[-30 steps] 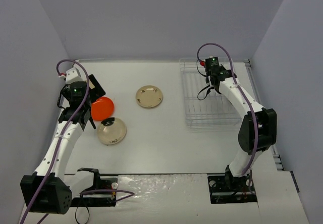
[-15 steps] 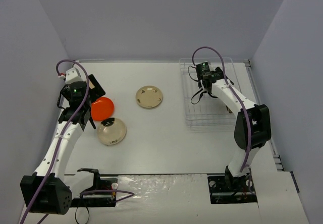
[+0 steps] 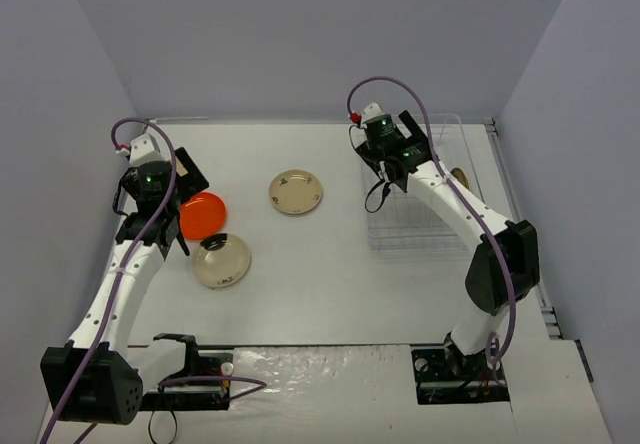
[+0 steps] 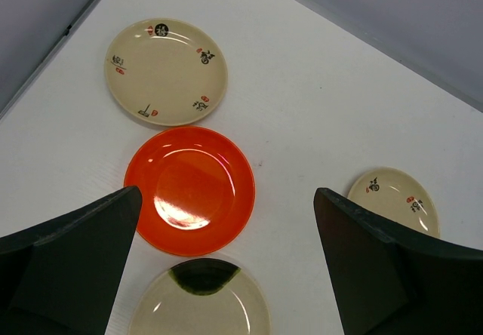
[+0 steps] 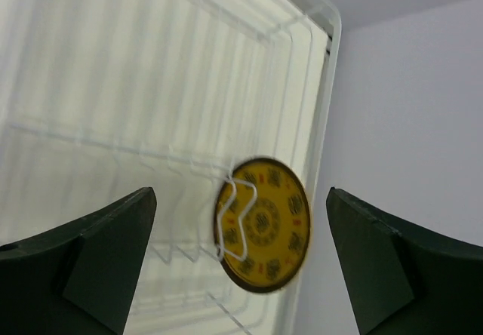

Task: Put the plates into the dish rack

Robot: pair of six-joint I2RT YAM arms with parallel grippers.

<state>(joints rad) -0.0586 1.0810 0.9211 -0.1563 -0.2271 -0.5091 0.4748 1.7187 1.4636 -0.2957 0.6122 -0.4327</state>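
two arms work a white tabletop strewn with small plates. the left fingers are spread wide and hold nothing; in the left wrist view they frame the bright orange-red plate, which lies flat on the tabletop between the two tips and below them, apart from both. a cream plate with dark and red marks lies flat just beyond the orange one, a smaller cream plate sits well off toward the right finger's side, and a pale plate with a dark green patch lies nearest the camera, its rim just beside the orange plate's. across the tabletop, the right fingers hang over the dish rack, also parted wide and empty. in the right wrist view the yellow plate with dark brown pattern stands on edge in the rack, caught behind a bent loop of white wire close to the rack's outer rim; it sits beyond the fingers, in the gap between them, touching neither. the other slots seen in that view hold no plates.
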